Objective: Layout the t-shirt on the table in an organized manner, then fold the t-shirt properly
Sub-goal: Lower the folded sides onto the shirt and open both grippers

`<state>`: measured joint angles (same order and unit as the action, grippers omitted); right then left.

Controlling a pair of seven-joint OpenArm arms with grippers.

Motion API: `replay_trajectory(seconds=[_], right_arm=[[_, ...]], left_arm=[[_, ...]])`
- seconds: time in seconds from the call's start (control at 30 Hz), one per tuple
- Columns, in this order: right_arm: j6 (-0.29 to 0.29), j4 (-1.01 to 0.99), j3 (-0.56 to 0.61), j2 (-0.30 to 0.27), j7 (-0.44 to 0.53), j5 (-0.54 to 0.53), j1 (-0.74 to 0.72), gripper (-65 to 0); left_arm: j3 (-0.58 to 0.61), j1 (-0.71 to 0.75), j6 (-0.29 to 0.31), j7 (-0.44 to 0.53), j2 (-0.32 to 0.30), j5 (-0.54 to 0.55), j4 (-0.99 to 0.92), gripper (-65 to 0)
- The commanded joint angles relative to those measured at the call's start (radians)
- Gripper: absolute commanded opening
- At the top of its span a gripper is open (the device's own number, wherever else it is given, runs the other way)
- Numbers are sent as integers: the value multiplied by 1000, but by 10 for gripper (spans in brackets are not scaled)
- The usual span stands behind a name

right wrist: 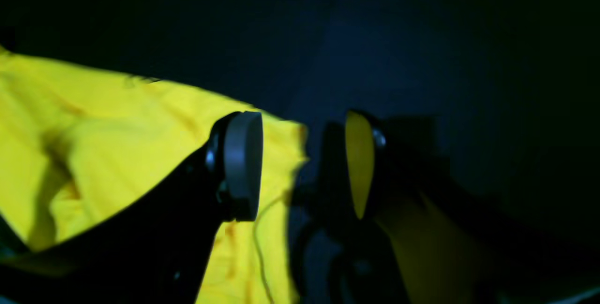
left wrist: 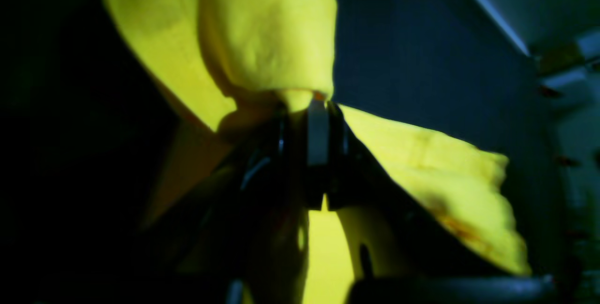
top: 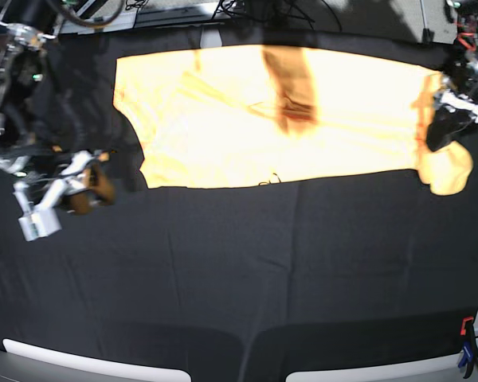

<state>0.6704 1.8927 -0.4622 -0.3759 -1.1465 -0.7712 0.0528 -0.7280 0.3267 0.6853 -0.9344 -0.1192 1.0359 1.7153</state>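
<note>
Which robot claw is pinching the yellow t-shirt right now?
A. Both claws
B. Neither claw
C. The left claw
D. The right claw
C. The left claw is shut on a bunch of the t-shirt, while the right claw stands open beside the cloth's edge over the table, with nothing between its pads.

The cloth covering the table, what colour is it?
Matte black table cloth, plain, shown best in the base view.
</note>
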Motion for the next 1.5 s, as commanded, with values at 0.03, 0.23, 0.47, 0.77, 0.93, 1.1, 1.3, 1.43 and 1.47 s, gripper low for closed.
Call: replay_trajectory(seconds=[0.03, 0.23, 0.47, 0.77, 0.93, 1.1, 1.3, 1.43, 1.47], right_arm=[[5, 14, -37, -33, 23, -21, -10, -372], [4, 14, -82, -65, 23, -21, -10, -372], [4, 14, -82, -67, 23, -25, -11, -372], [2, 14, -82, -67, 14, -25, -11, -372], [2, 14, -82, -67, 14, -24, -10, -372], [-32, 14, -82, -68, 13, -23, 7, -372], [-34, -32, -81, -76, 14, -63, 88, -367], [-31, -93, -69, -76, 13, -146, 97, -318], [-34, -114, -59, -76, 13, -146, 97, -318]], left_arm=[[4, 4, 13, -43, 35, 77, 80, -650], [124, 13, 13, -143, 89, 151, 128, -650], [333, 55, 1, -73, 88, 114, 127, -650], [536, 45, -45, -31, 88, 59, 127, -329], [619, 0, -40, -47, 88, 150, 128, -310], [578, -54, -40, -76, 85, 151, 129, -310], [401, -99, -37, -74, 74, 53, 129, -310], [327, -99, -37, -67, 9, 52, 129, -310], [315, -99, -37, -67, -10, 52, 129, -310]])
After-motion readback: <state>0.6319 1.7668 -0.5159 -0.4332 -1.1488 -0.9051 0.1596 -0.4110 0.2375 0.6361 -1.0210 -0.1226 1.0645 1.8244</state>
